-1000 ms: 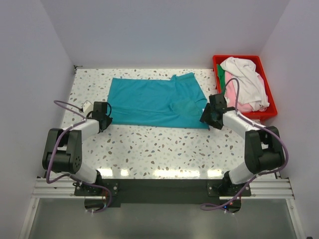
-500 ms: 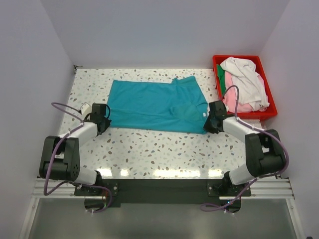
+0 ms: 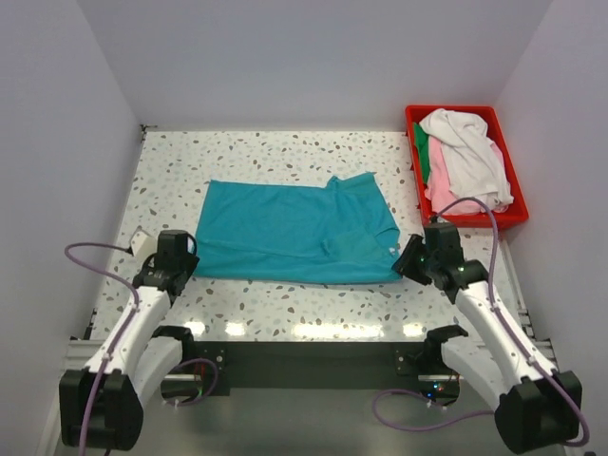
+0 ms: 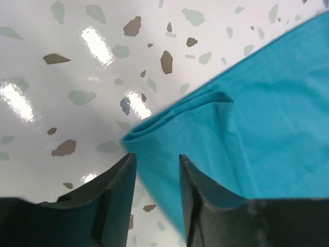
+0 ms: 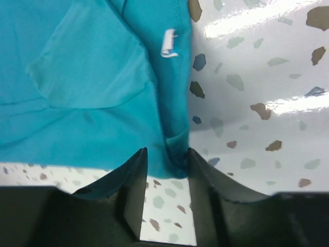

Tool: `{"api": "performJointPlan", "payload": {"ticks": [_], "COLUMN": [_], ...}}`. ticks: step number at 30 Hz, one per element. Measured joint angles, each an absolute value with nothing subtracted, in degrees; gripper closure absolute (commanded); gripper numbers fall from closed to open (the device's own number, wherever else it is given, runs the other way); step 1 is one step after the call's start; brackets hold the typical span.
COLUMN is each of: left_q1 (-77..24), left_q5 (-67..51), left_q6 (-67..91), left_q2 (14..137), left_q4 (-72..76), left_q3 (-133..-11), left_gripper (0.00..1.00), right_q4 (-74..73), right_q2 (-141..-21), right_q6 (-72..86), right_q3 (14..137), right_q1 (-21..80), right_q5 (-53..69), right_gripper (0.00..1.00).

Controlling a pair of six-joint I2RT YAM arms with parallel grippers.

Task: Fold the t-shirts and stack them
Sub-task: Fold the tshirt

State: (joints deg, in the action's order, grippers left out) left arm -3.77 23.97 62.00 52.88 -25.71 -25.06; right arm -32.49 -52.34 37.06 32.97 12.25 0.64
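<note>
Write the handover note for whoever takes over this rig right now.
The left gripper is letting go of the teal t-shirt at its near left corner. The right gripper is letting go of the near right corner.
The teal t-shirt lies flat on the table. The white t-shirt, pink t-shirt and green t-shirt lie heaped in the red bin.
Done: teal laid out, seemingly partly folded.
Left: finish folding it, then fold and stack the rest.

White link shells (image 3: 142, 318), black joints (image 3: 537, 416), looping purple cables (image 3: 472, 202), and dark, curved claw fingers (image 4: 110, 200).
</note>
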Motion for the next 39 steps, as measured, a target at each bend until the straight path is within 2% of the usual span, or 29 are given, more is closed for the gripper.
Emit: {"api": "performJointPlan", "payload": {"ticks": [1,2,5,8,12,19,27,33,39], "left_q1": [-3.75,-3.68,-3.66,-3.64,-3.6,-3.49,-3.73,-4.75,-5.06], "left_q5": [24.08,24.08,23.97,24.03,23.77,20.49,16.27,15.11,15.05], "left_q6": [62.43,62.72,62.74,60.97,54.15,39.38,27.38,25.78,26.41], "left_q2": [50.11,47.72,43.44,43.46,50.94,81.54,108.31,116.22,121.03], "left_q4": [-26.83,-28.08,-30.02,-31.35,-27.18,-14.9,-13.26,-14.79,-14.72], "left_q3": [-24.53,-24.34,-24.71,-27.7,-36.84,-61.21,-78.5,-82.19,-87.96], "left_gripper": [0.45,0.33,0.26,0.25,0.28,0.36,0.44,0.44,0.51], "right_q4": [-34.22,-35.7,-37.93,-39.33,-38.22,-26.26,-20.97,-20.58,-20.23], "right_q2": [-49.8,-47.83,-44.91,-46.26,-57.84,-82.72,-105.3,-114.76,-119.35], "right_q6": [37.3,37.39,37.39,36.84,33.8,27.14,21.41,18.92,17.17], "right_q3": [32.67,32.6,32.77,34.74,45.28,66.46,81.21,90.02,95.96], "right_q1": [12.25,12.25,12.25,12.32,12.32,12.32,12.32,12.32,12.32], "right_q5": [1.02,1.17,2.22,1.96,1.21,1.41,0.99,0.34,-1.04], "right_gripper": [0.46,0.32,0.19,0.2,0.25,0.32,0.37,0.38,0.38]}}
